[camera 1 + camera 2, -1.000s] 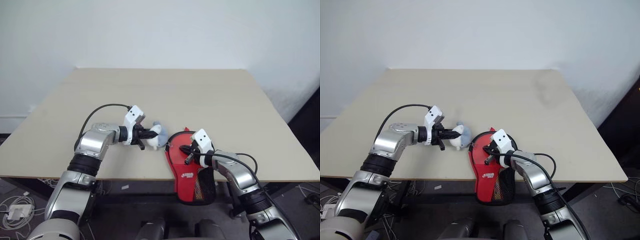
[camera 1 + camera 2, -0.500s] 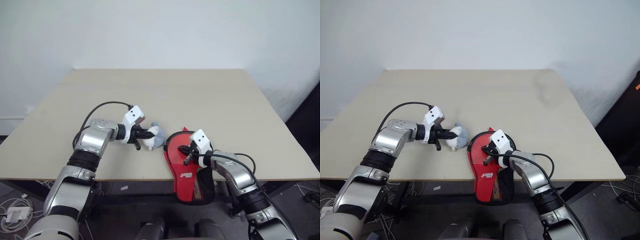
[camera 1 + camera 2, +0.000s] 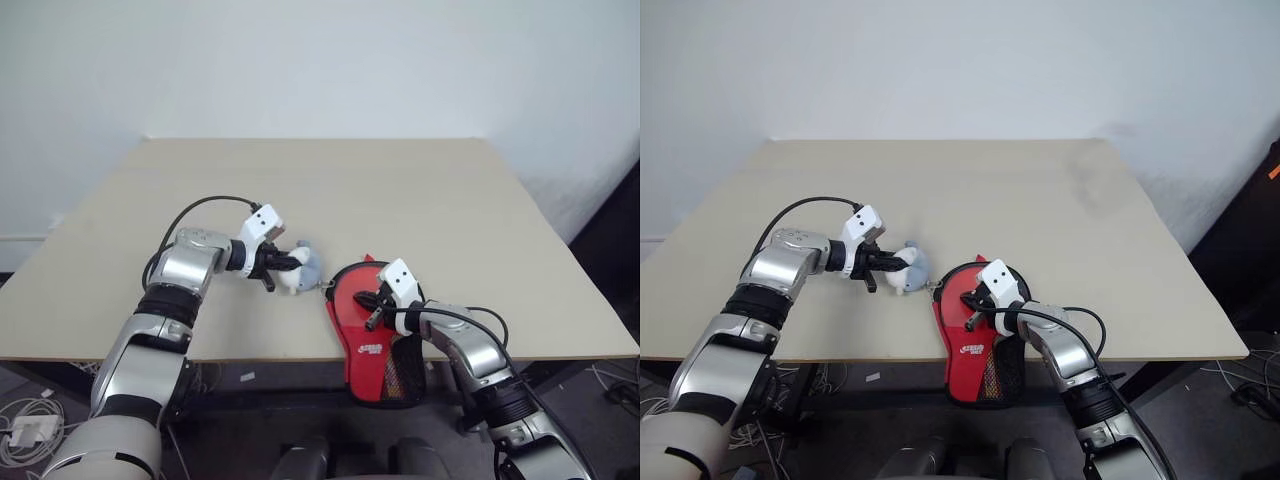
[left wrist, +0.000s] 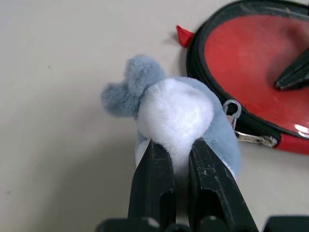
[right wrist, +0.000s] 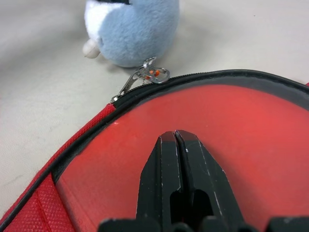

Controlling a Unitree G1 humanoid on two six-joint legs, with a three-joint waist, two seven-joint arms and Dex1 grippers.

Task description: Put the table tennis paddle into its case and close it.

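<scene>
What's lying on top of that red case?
The right claw, shut, presses on the red case. A plush toy, gripped by the left claw, sits beside the zipper pull. Whatever is inside stays hidden.

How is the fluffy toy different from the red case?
The fluffy toy is small, round, blue-grey and white; the case is bigger, flat, red with black trim. The left end effector pinches the toy; the right end effector, shut, presses on the case. Both lie on the table.

Overhead head pair; close wrist views
</scene>
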